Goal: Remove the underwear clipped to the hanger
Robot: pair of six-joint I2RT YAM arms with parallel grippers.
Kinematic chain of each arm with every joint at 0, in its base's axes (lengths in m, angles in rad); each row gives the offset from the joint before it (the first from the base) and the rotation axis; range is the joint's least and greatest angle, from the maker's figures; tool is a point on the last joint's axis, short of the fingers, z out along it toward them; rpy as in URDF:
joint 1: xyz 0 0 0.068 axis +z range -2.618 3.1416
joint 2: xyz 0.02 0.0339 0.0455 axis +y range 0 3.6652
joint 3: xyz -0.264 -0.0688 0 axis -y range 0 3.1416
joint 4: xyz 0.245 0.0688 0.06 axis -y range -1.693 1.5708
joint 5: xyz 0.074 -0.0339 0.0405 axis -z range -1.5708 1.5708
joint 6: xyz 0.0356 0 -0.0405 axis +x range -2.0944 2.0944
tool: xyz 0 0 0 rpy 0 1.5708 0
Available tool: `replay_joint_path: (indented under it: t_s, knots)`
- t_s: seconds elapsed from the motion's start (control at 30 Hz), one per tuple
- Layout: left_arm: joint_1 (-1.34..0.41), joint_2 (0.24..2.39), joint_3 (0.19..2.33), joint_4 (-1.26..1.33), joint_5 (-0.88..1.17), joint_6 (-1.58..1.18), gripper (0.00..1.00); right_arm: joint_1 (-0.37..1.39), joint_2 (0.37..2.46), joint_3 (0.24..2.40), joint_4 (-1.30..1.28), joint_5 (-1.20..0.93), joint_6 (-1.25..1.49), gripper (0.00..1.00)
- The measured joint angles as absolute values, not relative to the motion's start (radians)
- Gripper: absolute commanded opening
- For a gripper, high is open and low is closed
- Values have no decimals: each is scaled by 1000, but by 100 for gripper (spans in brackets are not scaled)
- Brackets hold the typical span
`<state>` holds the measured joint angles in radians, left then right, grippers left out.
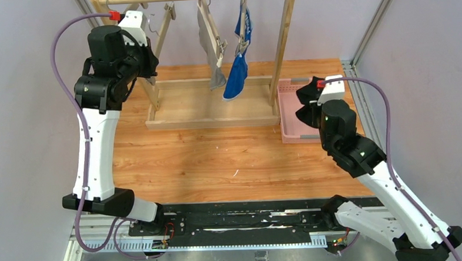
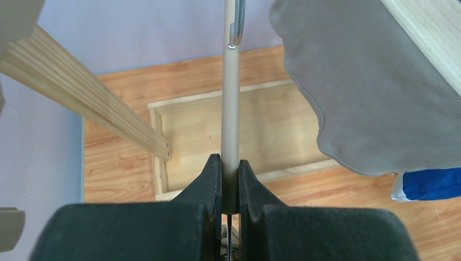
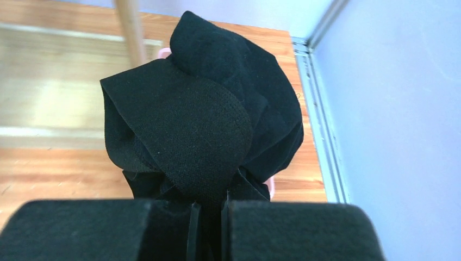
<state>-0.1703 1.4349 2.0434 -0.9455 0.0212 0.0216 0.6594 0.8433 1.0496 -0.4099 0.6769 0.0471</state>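
The left gripper (image 2: 230,173) is clenched on a pale hanger bar (image 2: 231,109), which runs up from between its fingers to a metal clip (image 2: 235,30). Just right of that bar the grey brief (image 2: 380,92) hangs from the wooden rack (image 1: 283,40), and the blue brief (image 1: 238,74) hangs beside it. The right gripper (image 3: 209,209) grasps the black brief (image 3: 201,119), which is bunched over its fingers, above the pink basket (image 1: 289,113) at the right side of the table (image 1: 206,161), clear of the rack
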Motion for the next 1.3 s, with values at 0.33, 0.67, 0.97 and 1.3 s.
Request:
replay_joint_path:
  t_s: [0.33,0.67,0.97,1.3]
  knots:
    - [-137,1435,2091,-945,38,23,0,421,983,939,-310,559,59,1]
    - [-112,1459,2217,-950,49,22,0,335,1096,859,-224,483,96,0]
    - [-99,1530,2244,-942,62,19,0,284,1161,821,-145,391,117,1]
    - [-90,1542,2234,-863,73,-1,0,257,1252,765,-76,339,128,0]
